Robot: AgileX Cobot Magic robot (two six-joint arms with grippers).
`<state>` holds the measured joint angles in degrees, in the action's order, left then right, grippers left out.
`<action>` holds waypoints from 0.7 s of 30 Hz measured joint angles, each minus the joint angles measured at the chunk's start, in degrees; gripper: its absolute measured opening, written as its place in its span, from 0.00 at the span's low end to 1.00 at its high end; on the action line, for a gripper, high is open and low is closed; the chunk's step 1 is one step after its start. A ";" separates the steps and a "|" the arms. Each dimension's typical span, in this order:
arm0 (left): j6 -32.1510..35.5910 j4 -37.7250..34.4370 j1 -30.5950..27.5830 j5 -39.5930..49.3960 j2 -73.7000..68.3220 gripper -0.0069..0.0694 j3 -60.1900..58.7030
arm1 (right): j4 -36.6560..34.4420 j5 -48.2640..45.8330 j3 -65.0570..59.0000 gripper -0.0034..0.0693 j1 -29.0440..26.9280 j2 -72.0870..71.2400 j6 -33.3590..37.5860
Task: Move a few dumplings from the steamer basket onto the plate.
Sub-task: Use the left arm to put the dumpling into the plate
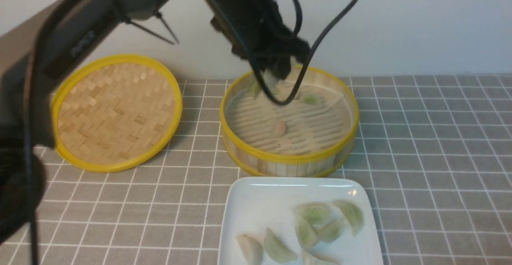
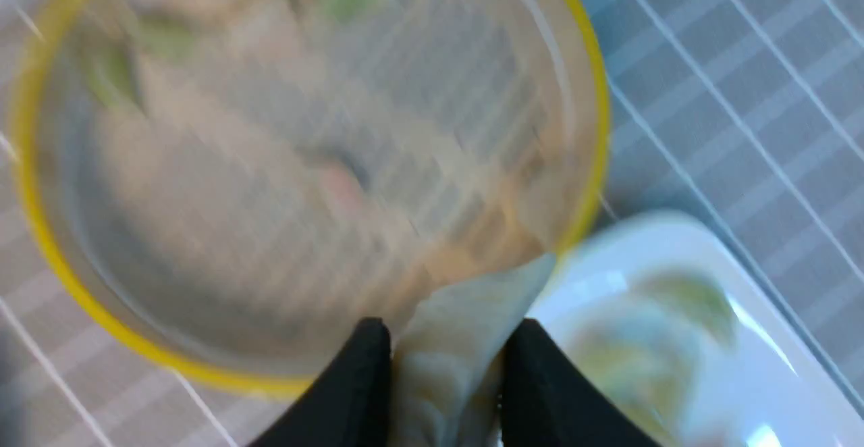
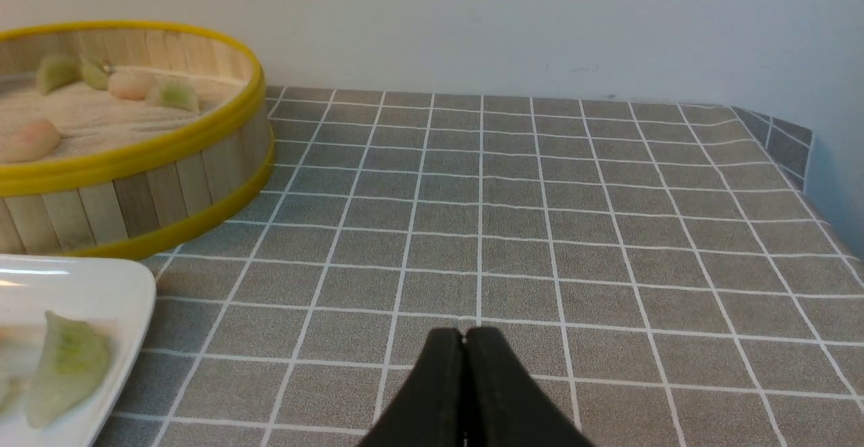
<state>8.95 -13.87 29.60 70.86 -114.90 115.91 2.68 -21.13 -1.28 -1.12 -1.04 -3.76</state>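
In the front view my left gripper (image 1: 277, 74) hangs over the far side of the steamer basket (image 1: 288, 159). It is shut on a pale beige-white dumpling (image 2: 459, 346), which fills the gap between the black fingers (image 2: 368, 366). The left wrist view is blurred and shows the basket rim (image 2: 40, 231) and the plate (image 2: 776, 393) below. A pinkish-orange dumpling (image 1: 279, 127) lies on the basket floor. The white square plate (image 1: 256, 201) in front of the basket holds several dumplings, mostly green. My right gripper (image 3: 464, 335) is shut with nothing in it, low over the tablecloth to the right of the basket (image 3: 135, 156).
A shallow woven lid (image 1: 116, 111) with a yellow rim lies left of the basket. Green-tinted dumplings (image 1: 311, 99) sit at the back of the basket. A grey checked cloth (image 1: 432, 157) covers the table, and a wall stands close behind.
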 joint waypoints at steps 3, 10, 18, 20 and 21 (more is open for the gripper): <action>2.03 -3.46 0.00 0.02 1.50 0.34 -8.90 | 0.00 0.00 0.00 0.03 0.00 0.00 0.00; 7.79 -6.12 0.00 -0.31 -1.62 0.34 -18.00 | 0.00 0.00 0.00 0.03 0.00 0.00 0.00; 8.29 -6.70 0.05 -0.75 -4.25 0.43 -17.99 | 0.00 0.00 0.00 0.03 0.00 0.00 0.00; 8.33 -6.76 0.05 -0.75 -4.24 0.52 -17.80 | 0.00 0.00 0.00 0.03 0.00 0.00 0.00; 8.39 -6.76 0.05 -0.75 -4.24 0.58 -17.34 | 0.00 0.00 0.00 0.03 0.00 0.00 0.00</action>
<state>17.34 -20.63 29.65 70.11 -119.14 98.57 2.68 -21.13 -1.28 -1.12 -1.04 -3.76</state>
